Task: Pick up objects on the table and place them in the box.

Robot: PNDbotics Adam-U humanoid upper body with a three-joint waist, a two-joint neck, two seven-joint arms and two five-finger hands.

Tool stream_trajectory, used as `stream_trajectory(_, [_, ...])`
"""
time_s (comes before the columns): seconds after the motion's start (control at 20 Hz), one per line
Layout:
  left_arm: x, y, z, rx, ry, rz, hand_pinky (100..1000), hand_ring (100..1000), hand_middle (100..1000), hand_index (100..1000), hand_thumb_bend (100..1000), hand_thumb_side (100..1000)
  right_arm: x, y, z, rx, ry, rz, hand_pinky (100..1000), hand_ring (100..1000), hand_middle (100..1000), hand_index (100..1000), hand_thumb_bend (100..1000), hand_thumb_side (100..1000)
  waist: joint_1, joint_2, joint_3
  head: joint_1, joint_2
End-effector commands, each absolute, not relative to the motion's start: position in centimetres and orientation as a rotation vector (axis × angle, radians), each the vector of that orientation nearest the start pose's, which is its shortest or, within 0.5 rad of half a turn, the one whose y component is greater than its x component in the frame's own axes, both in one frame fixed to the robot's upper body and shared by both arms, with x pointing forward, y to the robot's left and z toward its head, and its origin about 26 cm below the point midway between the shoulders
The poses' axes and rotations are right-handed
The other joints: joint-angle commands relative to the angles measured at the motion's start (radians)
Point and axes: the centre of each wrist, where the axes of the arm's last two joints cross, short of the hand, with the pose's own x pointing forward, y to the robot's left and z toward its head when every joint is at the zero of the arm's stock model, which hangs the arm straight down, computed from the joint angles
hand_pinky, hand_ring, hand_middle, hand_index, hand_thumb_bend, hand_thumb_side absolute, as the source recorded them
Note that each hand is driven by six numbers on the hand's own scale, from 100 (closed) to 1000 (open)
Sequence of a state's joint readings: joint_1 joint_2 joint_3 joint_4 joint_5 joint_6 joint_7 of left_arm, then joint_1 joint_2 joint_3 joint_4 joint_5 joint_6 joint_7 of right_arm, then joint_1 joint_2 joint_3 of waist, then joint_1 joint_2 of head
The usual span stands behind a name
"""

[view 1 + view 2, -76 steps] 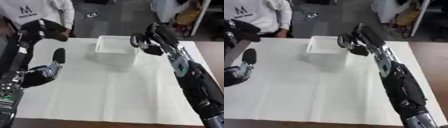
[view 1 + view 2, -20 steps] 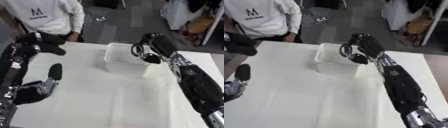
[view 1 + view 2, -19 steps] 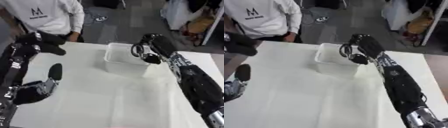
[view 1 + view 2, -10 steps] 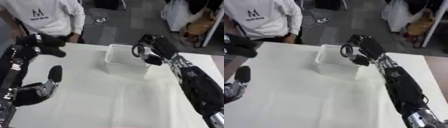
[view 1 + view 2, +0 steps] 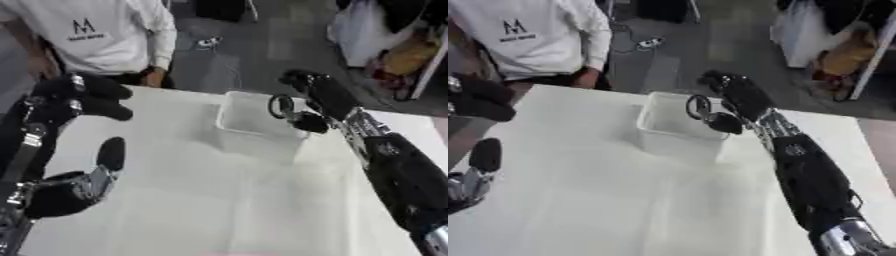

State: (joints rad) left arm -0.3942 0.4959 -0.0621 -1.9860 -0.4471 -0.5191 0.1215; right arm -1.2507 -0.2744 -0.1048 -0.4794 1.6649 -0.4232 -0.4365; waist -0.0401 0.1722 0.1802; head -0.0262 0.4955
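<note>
Box (image 5: pixel 254 117) sits white at the far middle of the table (image 5: pixel 227 210), and the right hand (image 5: pixel 306 97) now hangs over its right rim, fingers open, a small dark ringed object (image 5: pixel 282 106) at the thumb tip; a second ago it held a different, higher spot, so release looks imminent. The left hand (image 5: pixel 83 95), fingers open and empty, hovers well left.

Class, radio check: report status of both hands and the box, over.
Right hand over the white box, fingers open, a small dark ringed object at the thumb tip. Left hand idle at the table's far left edge. Nothing blocking the box.
</note>
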Motion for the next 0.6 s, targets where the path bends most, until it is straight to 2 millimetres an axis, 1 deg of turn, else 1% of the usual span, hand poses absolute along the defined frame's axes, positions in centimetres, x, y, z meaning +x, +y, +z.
stream_trajectory(0.05, [30.41, 26.30, 24.49, -0.673, 2.965, 1.053, 578, 490, 659, 667, 197, 567, 52.71, -24.09, 24.35, 1.898, 2.197, -1.780, 452, 788, 875, 923, 216, 851, 0.001, -0.009, 0.005, -0.005, -0.024])
stream_trajectory(0.15, [30.42, 26.29, 24.56, -0.673, 2.962, 1.054, 578, 489, 659, 668, 196, 568, 52.69, -24.28, 24.70, 1.936, 2.149, -1.751, 465, 791, 880, 930, 266, 839, -0.003, -0.005, 0.010, -0.005, -0.029])
stream_trajectory(0.2, [30.42, 26.28, 24.58, -0.672, 2.960, 1.054, 578, 489, 659, 668, 196, 568, 52.68, -24.32, 24.83, 1.949, 2.132, -1.730, 469, 792, 882, 930, 266, 837, -0.004, -0.003, 0.012, -0.004, -0.030])
stream_trajectory(0.35, [30.42, 26.31, 24.59, -0.674, 2.960, 1.053, 578, 489, 659, 667, 195, 568, 52.69, -24.43, 24.76, 1.960, 2.120, -1.690, 444, 780, 871, 926, 222, 852, -0.005, 0.000, 0.016, 0.001, -0.027])
stream_trajectory(0.4, [30.41, 26.33, 24.58, -0.675, 2.961, 1.053, 578, 489, 659, 667, 195, 568, 52.70, -24.44, 24.75, 1.954, 2.134, -1.674, 407, 757, 844, 908, 140, 867, -0.005, 0.000, 0.016, 0.003, -0.026])
stream_trajectory(0.5, [30.40, 26.39, 24.55, -0.679, 2.963, 1.051, 578, 489, 659, 667, 196, 568, 52.67, -24.47, 24.74, 1.918, 2.206, -1.604, 358, 725, 807, 888, 124, 846, -0.003, 0.000, 0.013, 0.005, -0.025])
stream_trajectory(0.55, [30.40, 26.41, 24.53, -0.680, 2.964, 1.050, 578, 489, 659, 667, 195, 568, 52.64, -24.56, 24.65, 1.893, 2.248, -1.572, 334, 707, 789, 871, 100, 861, -0.002, 0.000, 0.011, 0.007, -0.026])
stream_trajectory(0.6, [30.39, 26.43, 24.50, -0.681, 2.965, 1.049, 579, 489, 659, 667, 196, 568, 52.62, -24.64, 24.64, 1.866, 2.288, -1.538, 299, 685, 769, 858, 100, 864, 0.000, -0.001, 0.009, 0.008, -0.026])
